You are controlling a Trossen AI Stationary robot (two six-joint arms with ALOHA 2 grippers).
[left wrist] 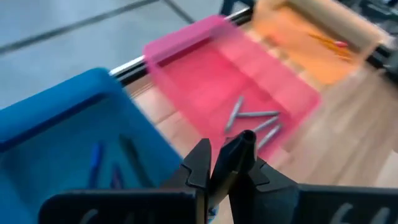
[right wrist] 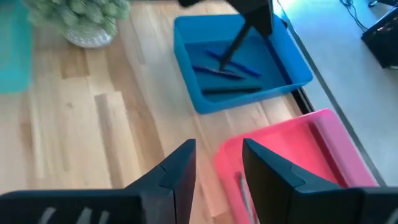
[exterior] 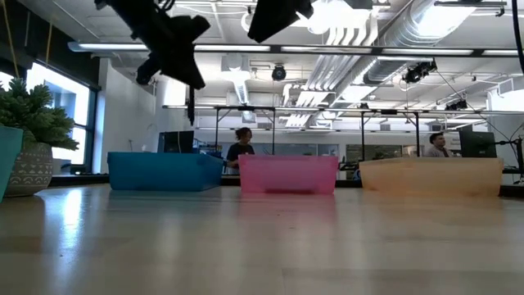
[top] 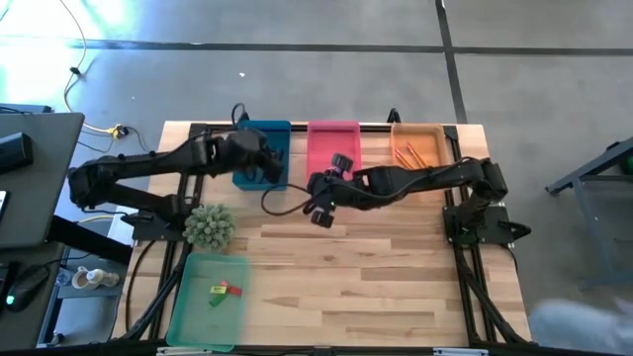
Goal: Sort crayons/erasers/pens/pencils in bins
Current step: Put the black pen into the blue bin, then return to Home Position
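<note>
My left gripper (top: 265, 163) is above the blue bin (top: 259, 148) and is shut on a black pen (right wrist: 239, 40). It also shows in the low view (exterior: 176, 49). The blue bin holds blue-purple and black pens (right wrist: 219, 67). My right gripper (right wrist: 217, 168) is open and empty. It is above the table by the near edge of the pink bin (top: 333, 146). Grey crayons (left wrist: 252, 121) lie in the pink bin. Orange pencils (top: 413, 154) lie in the orange bin (top: 417, 143). Small erasers (top: 224, 291) lie in the green bin (top: 208, 297). My left gripper pinches the black pen's upper part (left wrist: 239, 152) between its two fingers, which come from above and point down. The pen (exterior: 190, 102) hangs below the fingers, over the blue bin, with its lower end clear of the bin's rim.
A potted plant (top: 210, 225) stands at the table's left between the blue and green bins. The three bins stand in a row along the far edge. Bare wood lies in the middle and at the near right (top: 376, 287). People show in the room behind (exterior: 243, 147).
</note>
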